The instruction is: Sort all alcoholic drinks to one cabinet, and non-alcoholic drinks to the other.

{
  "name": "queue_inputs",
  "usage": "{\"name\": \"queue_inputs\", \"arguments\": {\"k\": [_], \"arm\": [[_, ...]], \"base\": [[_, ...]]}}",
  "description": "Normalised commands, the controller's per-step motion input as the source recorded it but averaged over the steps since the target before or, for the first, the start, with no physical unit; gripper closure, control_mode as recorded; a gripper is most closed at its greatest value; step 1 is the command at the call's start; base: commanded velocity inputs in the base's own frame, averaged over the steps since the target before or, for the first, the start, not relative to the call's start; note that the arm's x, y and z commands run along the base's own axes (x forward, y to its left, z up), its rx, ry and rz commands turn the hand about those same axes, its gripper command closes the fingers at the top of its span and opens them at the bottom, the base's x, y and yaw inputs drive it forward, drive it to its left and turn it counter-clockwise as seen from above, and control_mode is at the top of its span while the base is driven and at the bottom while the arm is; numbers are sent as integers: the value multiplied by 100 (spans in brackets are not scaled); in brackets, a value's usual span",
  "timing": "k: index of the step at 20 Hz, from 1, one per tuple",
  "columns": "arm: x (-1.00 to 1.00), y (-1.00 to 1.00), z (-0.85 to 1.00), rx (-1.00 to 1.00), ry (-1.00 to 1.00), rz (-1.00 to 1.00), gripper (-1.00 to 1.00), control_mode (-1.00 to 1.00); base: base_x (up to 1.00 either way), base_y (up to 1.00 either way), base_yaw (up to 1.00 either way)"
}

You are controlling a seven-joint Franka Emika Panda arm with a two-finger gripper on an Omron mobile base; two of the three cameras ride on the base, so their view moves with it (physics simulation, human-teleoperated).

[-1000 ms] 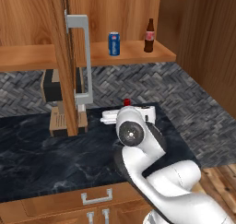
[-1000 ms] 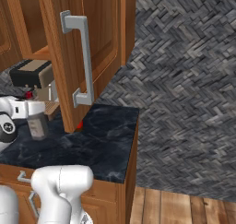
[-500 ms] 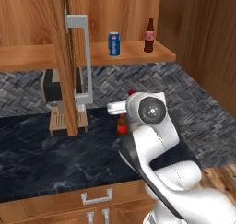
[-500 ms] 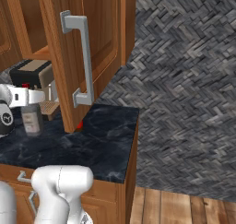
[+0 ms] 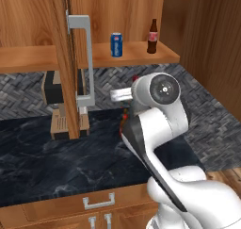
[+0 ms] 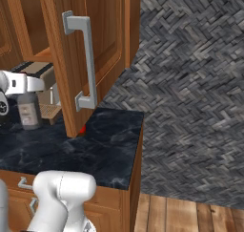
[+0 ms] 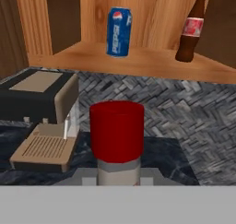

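A: Beside the coffee machine point(image 7: 39, 110), what's the claw point(image 6: 26, 85) got?

B: It's clamped narrow on the liquor bottle point(image 6: 29, 110), high up near the red cap point(image 7: 116, 131). The bottle hangs upright over the dark worktop point(image 5: 42, 157), just to the right of the coffee machine and beside the open cabinet door point(image 6: 78, 49).

A: And the other drinks?

B: The blue soda can point(image 5: 116, 44) and the cola bottle point(image 5: 152, 36) stand apart on the shelf point(image 5: 136, 53) above and to the right of the coffee machine.

A: How will the liquor bottle handle?

B: I'd guess it's rigid, smooth and fairly heavy, likely glass, so slippery and breakable. Held near the top, the body could swing below the grip. A hold lower on the shoulders seems steadier, though the neck gives clearance for setting it down.
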Motion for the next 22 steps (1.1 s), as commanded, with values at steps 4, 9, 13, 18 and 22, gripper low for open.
{"name": "queue_inputs", "arguments": {"k": [4,9,13,18,22], "arm": [[-3,-4,34,3,0,3,100,-100],[-5,-10,20,5,0,5,100,-100],[-9,-26,11,5,0,5,100,-100],[-3,-24,0,6,0,3,100,-100],[-16,-26,0,6,0,3,100,-100]], "base": [[0,0,0],[0,0,0],[0,0,0],[0,0,0],[0,0,0]]}}
